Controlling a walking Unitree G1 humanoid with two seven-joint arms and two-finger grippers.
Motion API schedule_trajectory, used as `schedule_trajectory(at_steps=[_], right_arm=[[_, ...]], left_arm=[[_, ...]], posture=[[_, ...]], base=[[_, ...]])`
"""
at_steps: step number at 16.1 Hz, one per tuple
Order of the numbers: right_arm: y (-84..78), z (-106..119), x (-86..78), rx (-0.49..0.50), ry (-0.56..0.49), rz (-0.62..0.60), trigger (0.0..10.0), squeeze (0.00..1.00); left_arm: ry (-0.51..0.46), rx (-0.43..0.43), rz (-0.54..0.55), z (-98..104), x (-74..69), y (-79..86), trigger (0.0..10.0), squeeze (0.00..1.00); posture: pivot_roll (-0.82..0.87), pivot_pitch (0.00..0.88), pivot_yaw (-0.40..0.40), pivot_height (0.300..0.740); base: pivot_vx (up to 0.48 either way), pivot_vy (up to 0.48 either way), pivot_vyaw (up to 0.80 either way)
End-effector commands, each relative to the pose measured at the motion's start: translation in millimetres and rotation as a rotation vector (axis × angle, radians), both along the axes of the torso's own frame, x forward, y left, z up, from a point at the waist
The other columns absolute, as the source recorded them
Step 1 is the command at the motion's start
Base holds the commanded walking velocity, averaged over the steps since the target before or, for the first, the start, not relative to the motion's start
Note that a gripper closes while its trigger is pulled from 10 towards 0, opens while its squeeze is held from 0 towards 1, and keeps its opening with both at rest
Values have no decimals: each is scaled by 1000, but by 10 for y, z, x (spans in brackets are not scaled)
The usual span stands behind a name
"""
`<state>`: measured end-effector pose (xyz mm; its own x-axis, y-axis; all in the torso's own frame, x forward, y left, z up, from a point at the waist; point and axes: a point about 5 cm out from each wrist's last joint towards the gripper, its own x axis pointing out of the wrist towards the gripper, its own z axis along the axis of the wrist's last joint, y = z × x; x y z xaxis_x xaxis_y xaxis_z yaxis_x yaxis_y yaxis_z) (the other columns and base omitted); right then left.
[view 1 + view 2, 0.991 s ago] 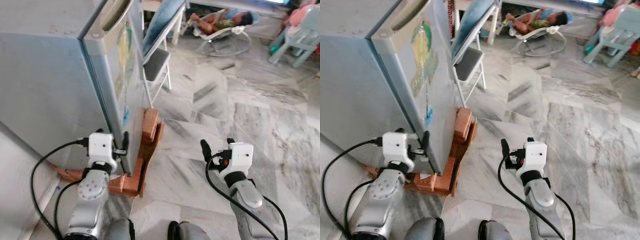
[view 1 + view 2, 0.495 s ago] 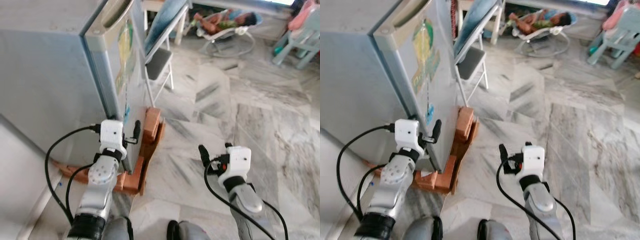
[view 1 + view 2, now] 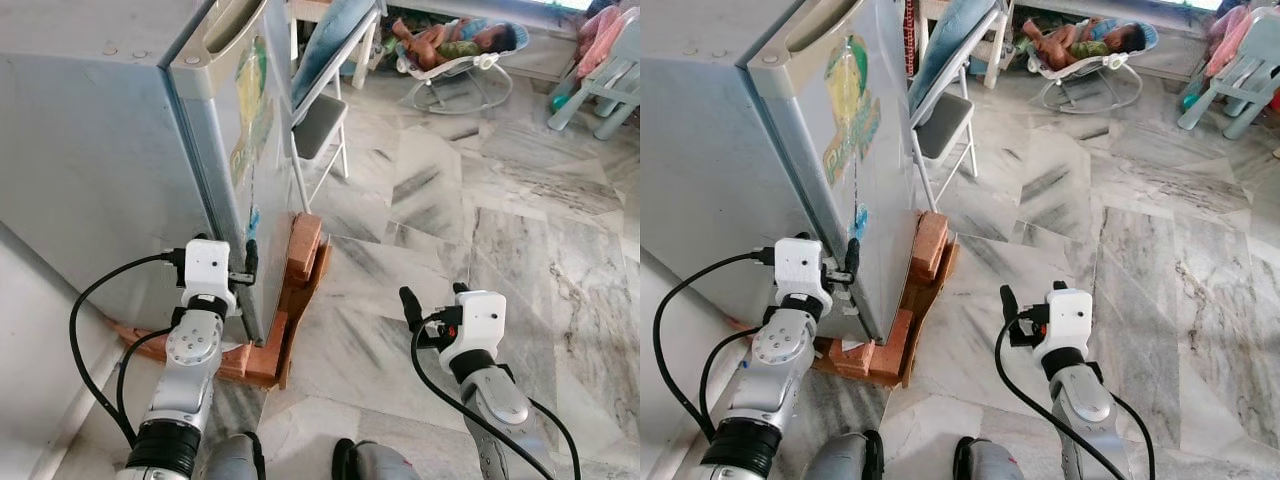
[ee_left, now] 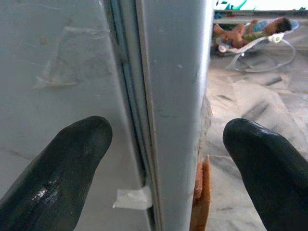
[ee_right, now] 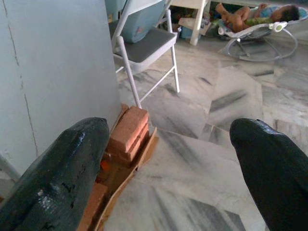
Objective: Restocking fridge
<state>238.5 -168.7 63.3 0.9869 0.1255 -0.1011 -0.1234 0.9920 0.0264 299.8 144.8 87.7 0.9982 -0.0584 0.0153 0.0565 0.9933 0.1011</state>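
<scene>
- Our left gripper sits low at the front corner of the fridge, its two black fingers spread wide to either side of the door's closing edge.
- From the left wrist view we see one finger against the fridge's side wall and the other finger out in front of the door, with the dark door seam running between them; neither pad is clearly pressing on the metal.
- We make out a small scrap of white tape stuck low on the seam.
- Our right gripper hangs apart over the marble floor, fingers wide and holding nothing.
- We find the fridge on our left, door shut, with a long handle at its top edge and coloured stickers on the door face.
- Bricks and a piece of cardboard lie at the fridge's base, just beside the door corner.
- Beyond the fridge stands a folding chair with a blue item leaning on it.
- Further back we see a baby bouncer with a child lying in it, and a pale plastic chair at the far right.
</scene>
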Motion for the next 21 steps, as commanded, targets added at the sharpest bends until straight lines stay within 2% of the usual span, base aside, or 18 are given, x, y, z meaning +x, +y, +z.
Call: schedule_trajectory(at_steps=[1,3,6,8,14,17,21], right_arm=[[-41,10,-24,-9,2,-11,10000,0],[-78,-7,-26,-14,9,-21,10000,0],[-47,-10,-14,-11,10,-18,10000,0],[-42,-11,-12,-11,12,-15,10000,0],[-38,-10,14,-8,9,-17,10000,0],[-40,-26,-24,-13,19,-15,10000,0],[-60,-35,-44,-18,24,-18,10000,0]], left_arm=[[-1,-14,-21,-2,1,-32,10000,0],[-8,-39,-112,33,-18,-161,10000,0],[-18,-43,-144,49,-38,-235,10000,0],[-21,-81,-199,66,-66,-298,10000,0],[-4,-47,-211,30,-79,-342,10000,0],[2,-8,-133,24,22,-246,10000,0],[-24,0,-123,145,202,-232,10000,0]], posture=[[75,134,-76,740],[72,136,-72,740],[77,136,-71,740],[77,137,-72,740],[81,135,-70,740],[76,136,-71,740],[70,136,-71,740]], base=[[0,0,0],[0,0,0],[0,0,0],[0,0,0],[0,0,0],[0,0,0],[0,0,0]])
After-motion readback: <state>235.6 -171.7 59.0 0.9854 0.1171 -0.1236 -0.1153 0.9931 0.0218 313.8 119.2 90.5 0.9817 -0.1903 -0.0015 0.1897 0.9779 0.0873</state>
